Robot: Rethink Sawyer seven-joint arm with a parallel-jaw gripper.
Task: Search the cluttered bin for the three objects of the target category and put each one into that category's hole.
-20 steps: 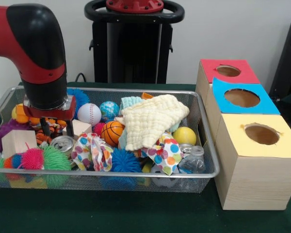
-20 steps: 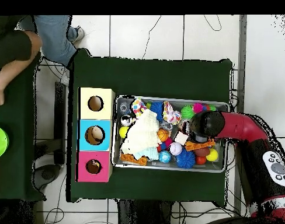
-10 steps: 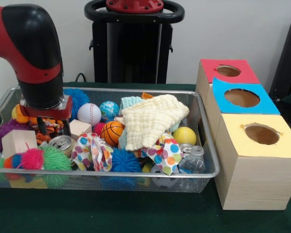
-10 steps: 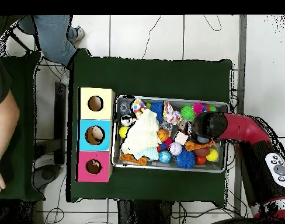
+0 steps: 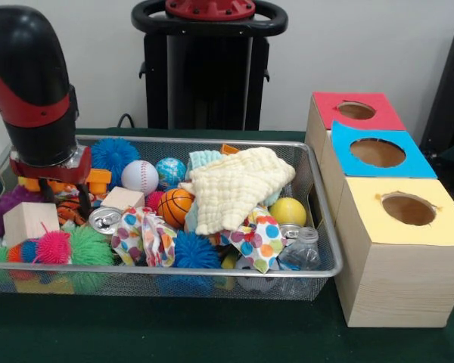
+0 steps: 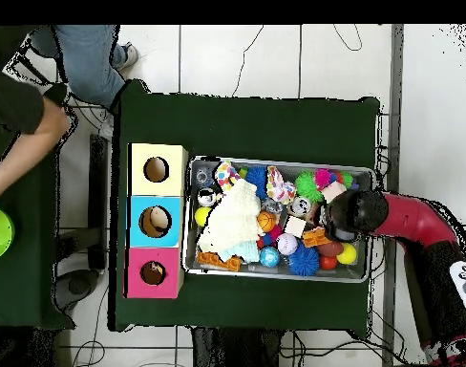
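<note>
A wire bin [image 5: 212,270] holds a jumble of toys: a baseball [image 5: 139,177], a globe ball [image 5: 170,170], a basketball [image 5: 174,206], a yellow ball [image 5: 287,212], spiky balls, cloths and wooden blocks. My gripper [image 5: 63,201] hangs at the bin's left end, open, its fingers down on either side of an orange striped toy [image 5: 66,212]. An orange block [image 5: 98,180] lies just beside its wrist. Seen from overhead, the arm [image 6: 370,214] covers the gripper at the bin's right end. Three boxes with holes stand beside the bin: red [image 5: 325,106], blue [image 5: 418,162] and yellow [image 5: 367,215].
A cream cloth [image 5: 238,185] drapes over the bin's middle, with a polka-dot cloth [image 5: 259,238], a can [image 5: 104,219] and a plastic bottle [image 5: 303,249] in front. A wooden block [image 5: 29,221] sits near the gripper. A person's arm [image 6: 27,119] reaches in at the overhead view's left edge.
The arm has shifted toward the bin's end, left in the front view, carrying the gripper off the can and small wooden block. The person at the overhead edge has moved.
</note>
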